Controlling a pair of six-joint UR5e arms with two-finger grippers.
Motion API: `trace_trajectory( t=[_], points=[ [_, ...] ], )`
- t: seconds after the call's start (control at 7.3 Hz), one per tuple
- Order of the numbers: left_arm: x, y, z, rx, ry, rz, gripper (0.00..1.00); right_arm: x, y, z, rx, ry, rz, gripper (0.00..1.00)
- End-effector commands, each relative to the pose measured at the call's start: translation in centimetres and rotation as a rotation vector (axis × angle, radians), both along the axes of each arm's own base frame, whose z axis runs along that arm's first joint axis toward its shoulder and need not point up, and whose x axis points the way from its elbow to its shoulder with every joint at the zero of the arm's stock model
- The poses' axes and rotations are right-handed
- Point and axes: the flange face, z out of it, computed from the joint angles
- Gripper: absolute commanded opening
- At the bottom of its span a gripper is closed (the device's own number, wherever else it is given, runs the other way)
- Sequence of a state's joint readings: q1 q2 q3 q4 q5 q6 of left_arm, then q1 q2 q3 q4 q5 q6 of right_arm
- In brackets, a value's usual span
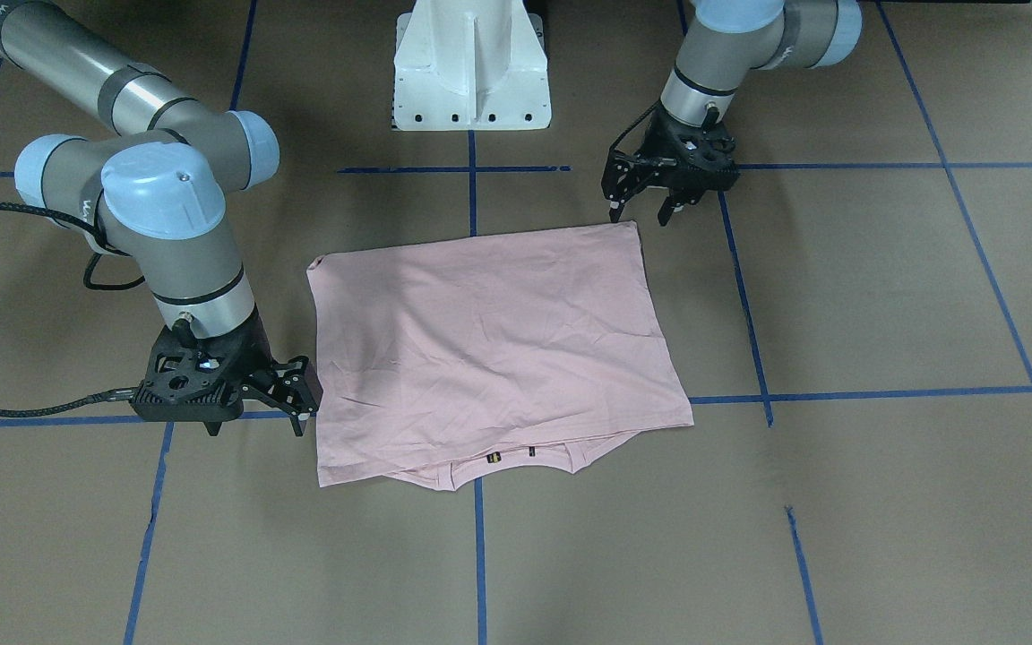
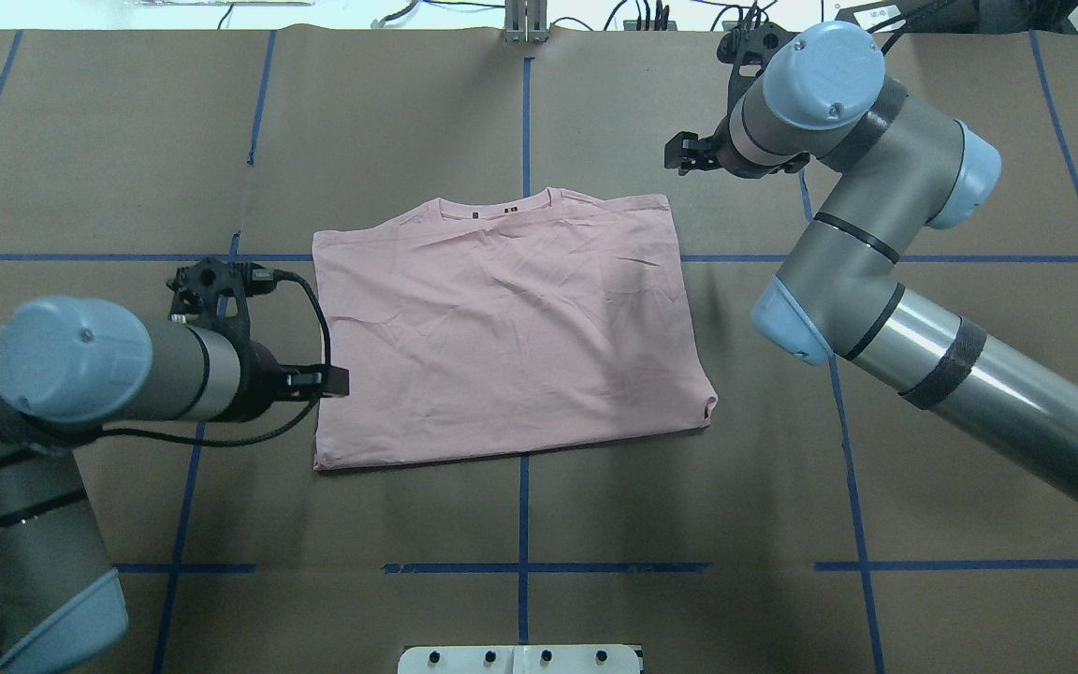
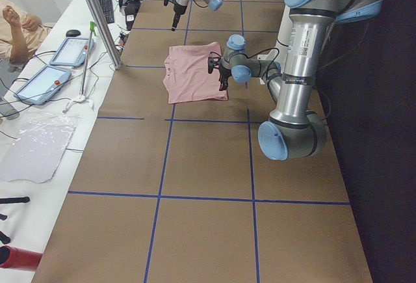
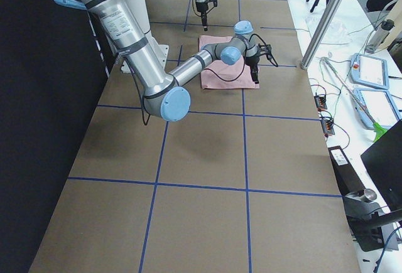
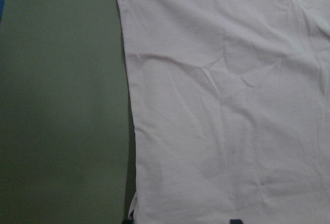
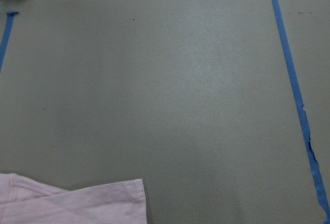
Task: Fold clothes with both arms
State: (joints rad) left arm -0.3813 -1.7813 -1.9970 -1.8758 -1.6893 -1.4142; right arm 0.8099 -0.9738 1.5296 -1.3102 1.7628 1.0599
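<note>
The pale pink T-shirt [image 1: 498,349] lies flat on the brown table, folded into a rough rectangle, plain side up, with its collar and small tags at the edge far from the robot [image 2: 502,328]. My left gripper [image 1: 639,215] is open and empty, just over the shirt's near corner on its side [image 2: 319,379]. Its wrist view shows the shirt's edge [image 5: 232,105]. My right gripper [image 1: 256,421] is open and empty, beside the shirt's far corner [image 2: 689,154]. Its wrist view shows only a corner of the shirt [image 6: 77,203]. No print is visible.
The white pedestal [image 1: 471,72] stands at the robot's side of the table. Blue tape lines [image 2: 522,562] cross the brown paper cover. In the exterior left view an operator [image 3: 19,29] sits by tablets beyond the table's far side.
</note>
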Motion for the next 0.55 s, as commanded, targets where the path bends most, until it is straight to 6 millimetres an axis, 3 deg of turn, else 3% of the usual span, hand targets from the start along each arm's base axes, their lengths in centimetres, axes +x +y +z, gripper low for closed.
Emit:
trace_trajectory(
  t=[0.0,0.14,0.27,0.41],
  points=[
    [2.14,1.14,2.06,-0.024,-0.042,0.011,0.67,0.17,0.33,0.26,0.0,-0.001,0.0,1.0],
    [2.21,1.12,2.1,-0.025,-0.045,0.011,0.67,0.32,0.33,0.4,-0.001,0.0,0.001,1.0],
    [2.37,1.06,2.16,-0.026,-0.048,0.011,0.6,0.34,0.3,0.41,-0.001,0.001,0.005,1.0],
    [2.69,0.95,2.56,-0.029,-0.057,0.011,0.44,0.26,0.38,0.52,-0.002,0.002,0.003,1.0]
  ],
)
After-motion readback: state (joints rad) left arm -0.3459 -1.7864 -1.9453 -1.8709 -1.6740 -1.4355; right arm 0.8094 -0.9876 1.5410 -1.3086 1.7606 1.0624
